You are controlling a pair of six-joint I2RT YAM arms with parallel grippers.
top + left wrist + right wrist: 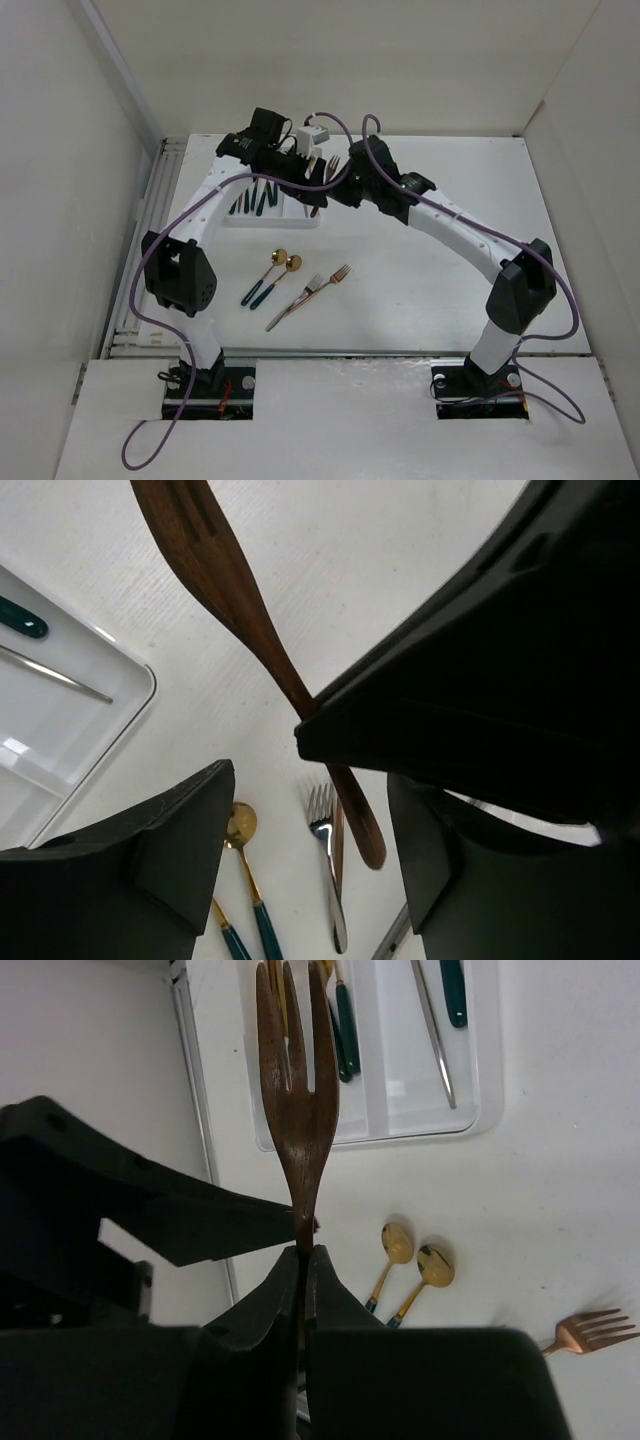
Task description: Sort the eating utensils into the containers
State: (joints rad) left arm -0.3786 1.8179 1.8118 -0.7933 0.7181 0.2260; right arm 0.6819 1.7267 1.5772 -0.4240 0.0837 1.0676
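Observation:
My right gripper [305, 1260] is shut on the handle of a dark wooden fork [295, 1070], held in the air with its tines towards the white tray [420, 1110]. In the top view the fork [332, 164] is at the tray's right end [300, 218]. My left gripper [310, 880] is open, and the fork's handle end [362, 835] hangs between its fingers [180, 850] without touching them. On the table lie two gold spoons with green handles [282, 262], a silver fork [308, 288] and a copper fork [340, 272].
The tray holds several green-handled utensils [255, 198] and a slim silver one [432, 1035]. A copper fork [285, 312] lies beside the silver fork. White walls stand at the left and back, and both arms crowd over the tray's right end.

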